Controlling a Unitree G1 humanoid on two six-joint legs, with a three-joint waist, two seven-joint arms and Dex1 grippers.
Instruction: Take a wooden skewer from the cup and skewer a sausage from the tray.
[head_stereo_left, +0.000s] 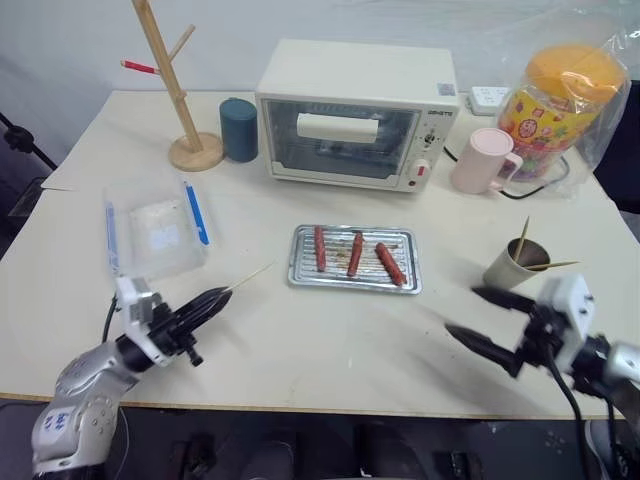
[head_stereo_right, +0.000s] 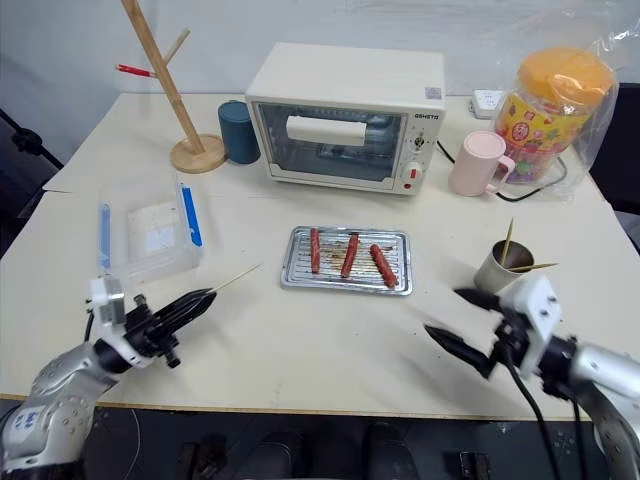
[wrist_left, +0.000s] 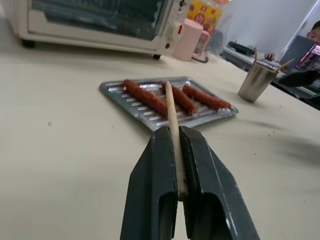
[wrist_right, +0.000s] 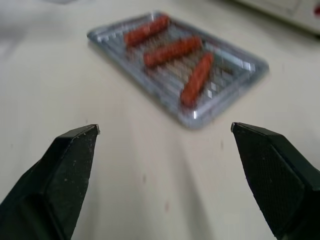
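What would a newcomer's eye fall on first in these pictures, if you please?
Probably the small silvery metal tray mid-table, holding three red-brown sausages, in front of the cream toaster oven. Next, the left gripper, shut on a thin pale wooden skewer that points toward the tray. The right gripper stands wide open beside the grey-beige cup of skewers.

Work surface was a cream-coloured table (head_stereo_left: 330, 340) with a pale front edge, evenly lit; soft shadows fell on it. Behind it stood a plain pale grey-white wall (head_stereo_left: 330, 20). Dark floor showed below the table's front edge and past its left corner, where a black stand (head_stereo_left: 20, 140) was partly visible. A white power strip (head_stereo_left: 489, 98) lay at the far right of the tabletop, with a black cable running from it. In the left wrist view, a blurred desk with a screen (wrist_left: 305, 52) lay beyond the table.
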